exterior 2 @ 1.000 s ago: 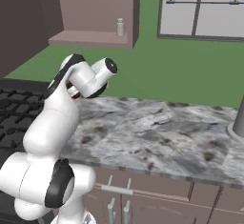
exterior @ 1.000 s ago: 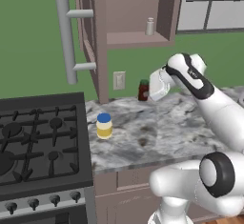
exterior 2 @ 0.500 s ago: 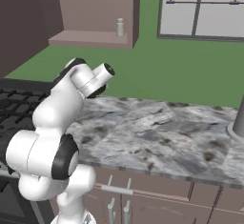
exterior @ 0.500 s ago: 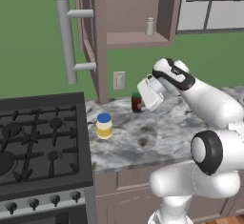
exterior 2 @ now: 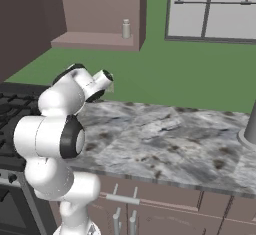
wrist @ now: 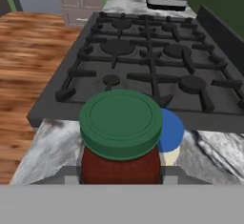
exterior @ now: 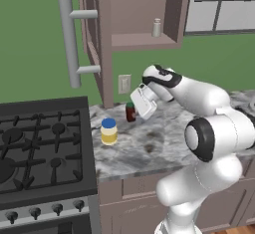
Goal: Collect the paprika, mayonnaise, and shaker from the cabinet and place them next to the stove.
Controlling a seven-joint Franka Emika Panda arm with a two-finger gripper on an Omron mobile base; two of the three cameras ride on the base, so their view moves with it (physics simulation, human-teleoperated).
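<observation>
Above the counter, up and to the right of the mayonnaise, the hand point(exterior: 140, 106) clamps the unlabelled paprika point(exterior: 131, 112).

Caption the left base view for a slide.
End effector holding the paprika above the counter, near the mayonnaise beside the stove.

Counter point(exterior: 149, 146): mayonnaise point(exterior: 109, 131) (near stove point(exterior: 42, 148)); shelf point(exterior: 142, 40): shaker point(exterior: 156, 28).

The arm has swung left and lower, carrying the paprika point(exterior: 130, 112) toward the mayonnaise point(exterior: 109, 131)
</observation>
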